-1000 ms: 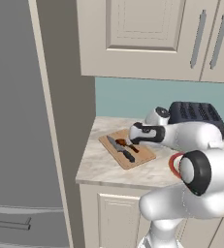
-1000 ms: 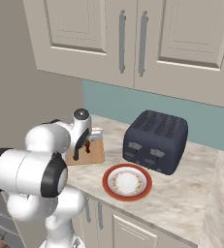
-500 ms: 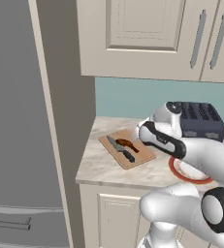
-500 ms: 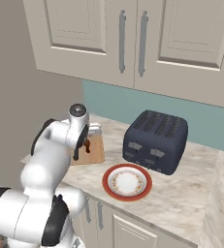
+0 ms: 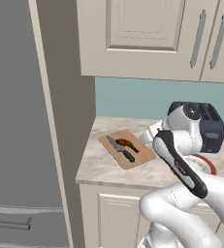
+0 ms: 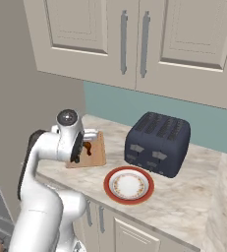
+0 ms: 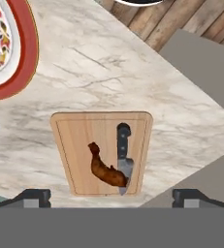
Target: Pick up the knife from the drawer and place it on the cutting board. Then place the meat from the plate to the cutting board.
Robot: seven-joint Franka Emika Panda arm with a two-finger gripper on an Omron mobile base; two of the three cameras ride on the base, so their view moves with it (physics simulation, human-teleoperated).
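The light-brown cutting board [image 7: 79, 150] lies on the marble counter, seen from above in the hand view. On it rest the knife [image 7: 124, 154], black handle and grey blade, and beside it, touching its blade, the reddish-brown meat [image 7: 105, 170]. My gripper [image 7: 111, 197] hovers above the board, open, with nothing between its fingertips [image 7: 35, 196]. In the left base view the gripper [image 5: 149, 136] hangs just right of the board [image 5: 141, 156], with the knife [image 5: 121, 148] and meat [image 5: 128, 144] on it. The red-rimmed plate [image 6: 108, 186] holds nothing. The drawer is out of view.
A dark toaster [image 6: 159, 142] stands behind the plate against the teal backsplash. Cream wall cabinets [image 6: 134, 39] hang overhead. A tall grey fridge panel [image 5: 16, 121] bounds the counter on the left. My own white arm [image 5: 181, 164] crosses in front of the plate [image 5: 209, 163].
The hand has risen a little and stayed above the board, and the arm's elbow has swung. Knife and meat stay on the board. The jaws remain open.
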